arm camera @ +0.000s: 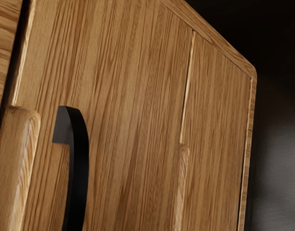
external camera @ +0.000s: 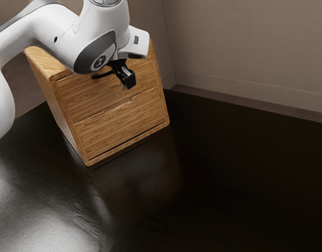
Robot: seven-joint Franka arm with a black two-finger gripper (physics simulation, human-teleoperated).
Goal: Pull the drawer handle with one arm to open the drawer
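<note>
Wood-grained upper drawer front [arm camera: 128, 96] sits close under the hand in the wrist view, with its black curved handle [arm camera: 76, 159] standing out from the panel. A thin seam separates this front from the lower drawer front [arm camera: 217, 144] beside it, and past the cabinet's edge lies the dark table [arm camera: 277, 168].

In the exterior view the wooden cabinet [external camera: 45, 60] stands on the glossy dark table [external camera: 213, 194] near a beige wall [external camera: 245, 42], toward the exterior view's left. Its two drawers are stacked, the upper drawer [external camera: 97, 97] above the lower drawer [external camera: 124, 123], and both fronts look flush with the cabinet face. The white arm [external camera: 55, 31] reaches in from the upper left and covers part of the cabinet's top. The black gripper [external camera: 127, 77] hangs right in front of the upper drawer, at the end of the handle [external camera: 102, 75] nearer the exterior view's right. Whether it is spread, closed or gripping the handle cannot be told from either view.
</note>
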